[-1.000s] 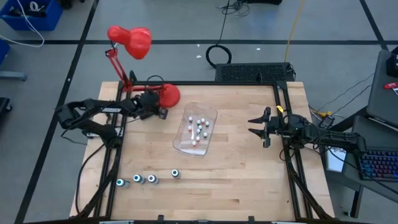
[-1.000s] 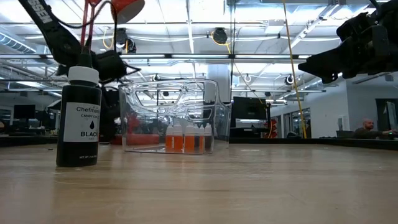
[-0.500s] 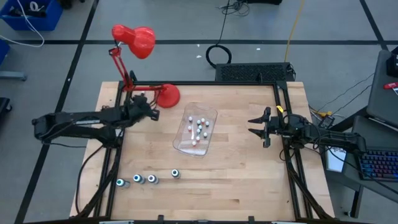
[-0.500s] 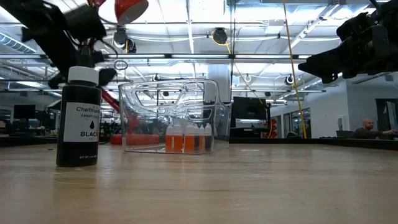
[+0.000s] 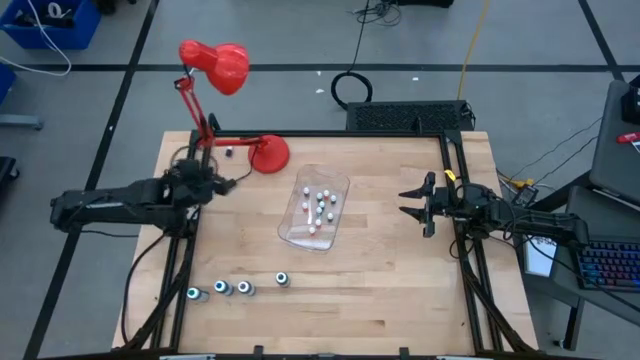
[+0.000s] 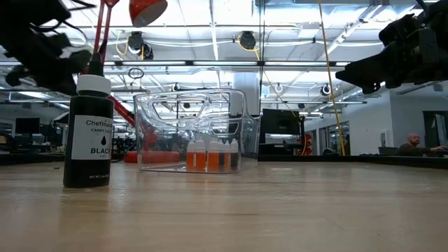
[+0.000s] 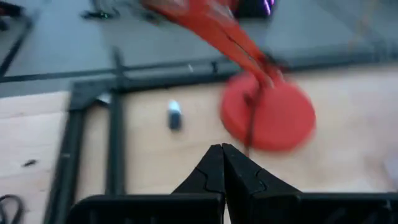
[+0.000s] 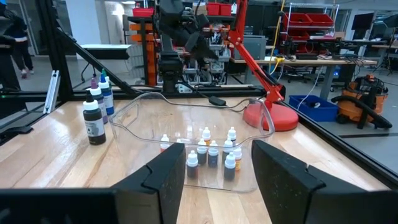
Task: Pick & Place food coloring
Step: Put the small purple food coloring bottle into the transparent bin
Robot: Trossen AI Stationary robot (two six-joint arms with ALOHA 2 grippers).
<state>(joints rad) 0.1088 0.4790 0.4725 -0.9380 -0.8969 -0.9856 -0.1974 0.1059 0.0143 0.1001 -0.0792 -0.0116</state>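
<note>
Several tiny white-capped food coloring bottles (image 5: 320, 207) stand inside a clear tub (image 5: 340, 186) at mid-table; the right wrist view shows those bottles (image 8: 211, 154) upright. One more small bottle (image 7: 175, 116) stands upright beside the red lamp base (image 7: 267, 115). Four larger dark bottles (image 5: 232, 288) stand in a row near the near-left corner; the low view shows one black bottle (image 6: 88, 133) close up. My left gripper (image 7: 222, 149) is shut and hovers short of the lamp base, touching nothing. My right gripper (image 8: 217, 171) is open, waiting at the table's right side.
A red desk lamp (image 5: 214, 66) stands on its round base (image 5: 270, 153) at the far-left part of the table, its arm leaning over the edge. Black frame rails (image 5: 185, 255) run along the left and right sides. Bare wood lies between tub and near edge.
My left gripper has drawn back from beside the lamp base toward the table's left edge. The small bottle standing by the lamp base now shows uncovered. The right arm has kept still.
</note>
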